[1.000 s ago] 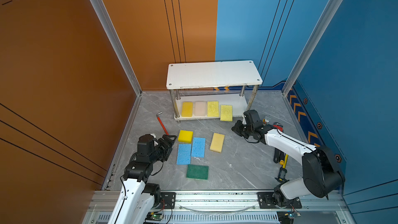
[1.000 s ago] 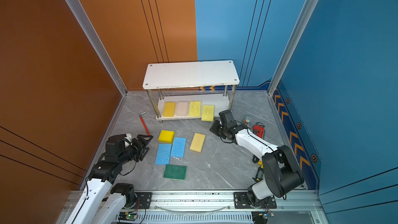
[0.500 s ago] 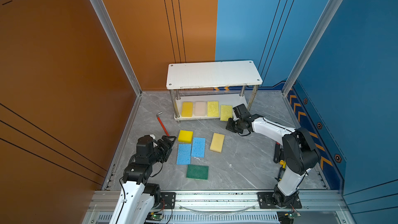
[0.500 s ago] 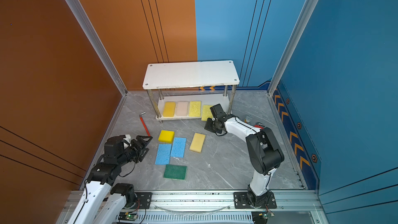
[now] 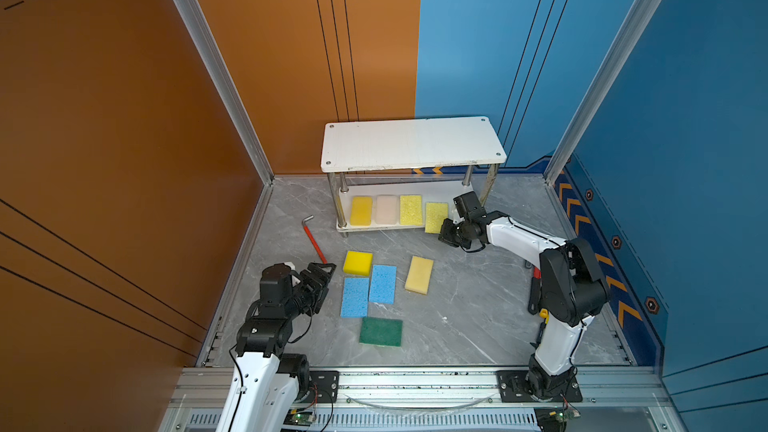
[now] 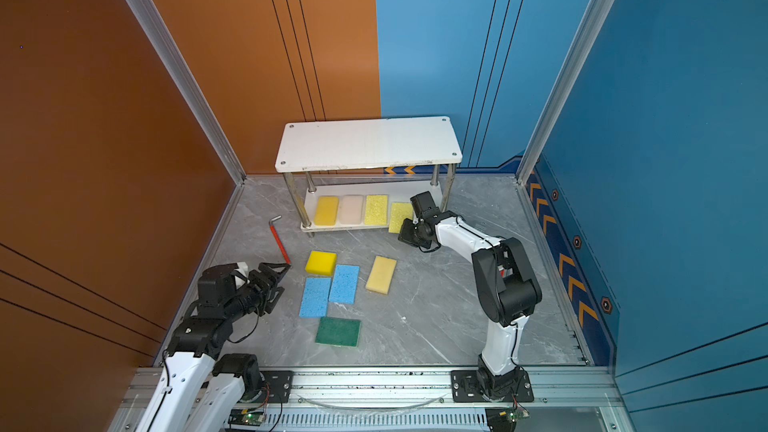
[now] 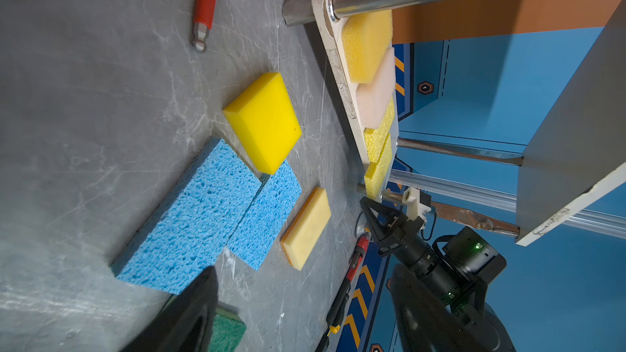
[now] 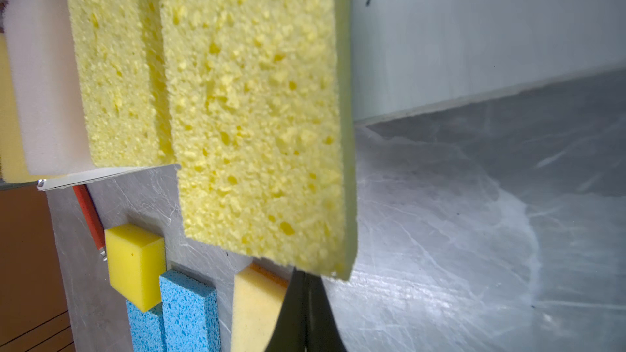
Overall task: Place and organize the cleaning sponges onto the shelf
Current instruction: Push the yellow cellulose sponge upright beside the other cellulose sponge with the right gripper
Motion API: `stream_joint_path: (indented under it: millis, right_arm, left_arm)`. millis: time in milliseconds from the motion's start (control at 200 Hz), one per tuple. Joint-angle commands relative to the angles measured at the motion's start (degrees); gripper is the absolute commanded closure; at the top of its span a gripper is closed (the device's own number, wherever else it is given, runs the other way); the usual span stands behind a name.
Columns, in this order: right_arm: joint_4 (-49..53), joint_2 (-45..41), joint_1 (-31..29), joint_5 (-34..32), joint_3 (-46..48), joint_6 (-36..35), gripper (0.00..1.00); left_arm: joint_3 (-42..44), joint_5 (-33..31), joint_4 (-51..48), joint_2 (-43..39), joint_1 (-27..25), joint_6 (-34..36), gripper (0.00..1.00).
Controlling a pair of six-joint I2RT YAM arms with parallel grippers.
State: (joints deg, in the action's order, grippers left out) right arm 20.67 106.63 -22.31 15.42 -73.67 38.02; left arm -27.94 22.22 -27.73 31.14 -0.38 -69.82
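The shelf (image 5: pixel 411 143) stands at the back. On its lower board lie a bright yellow sponge (image 5: pixel 361 211), a cream-pink one (image 5: pixel 386 209) and a pale yellow porous one (image 5: pixel 410 209). A second pale yellow sponge (image 5: pixel 435 217) (image 8: pixel 257 113) overhangs the board's front edge. My right gripper (image 5: pixel 445 231) (image 8: pixel 303 275) is shut, empty, with its tips against that sponge's near end. On the floor lie a bright yellow sponge (image 5: pixel 358 263), two blue ones (image 5: pixel 382 283) (image 5: pixel 355 297), a tan one (image 5: pixel 419 275) and a dark green one (image 5: pixel 380 331). My left gripper (image 5: pixel 326 270) (image 7: pixel 305 306) is open and empty, left of them.
A red-handled hex key (image 5: pixel 313 241) lies on the floor between the shelf's left post and my left gripper. Hand tools (image 5: pixel 534 284) lie along the right wall behind the right arm. Orange and blue walls enclose the grey marble floor (image 5: pixel 465 309).
My right gripper has moved slightly down and toward the shelf, by the end of the overhanging pale yellow sponge. The left arm has stayed nearly still.
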Motion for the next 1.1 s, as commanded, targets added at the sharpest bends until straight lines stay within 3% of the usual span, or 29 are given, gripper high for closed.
stream_joint_path:
  millis: [0, 1096]
  right_arm:
    - [1.83, 2.1, 0.46, 1.27, -2.49, -1.27, 1.0]
    - [4.91, 10.22, 3.4, 1.82, -12.82, -2.86, 1.0]
  left_arm:
    - [-0.21, 2.0, -0.84, 0.49, 0.84, 1.57, 0.19]
    - [-2.06, 4.28, -0.84, 5.03, 4.39, 3.89, 0.19]
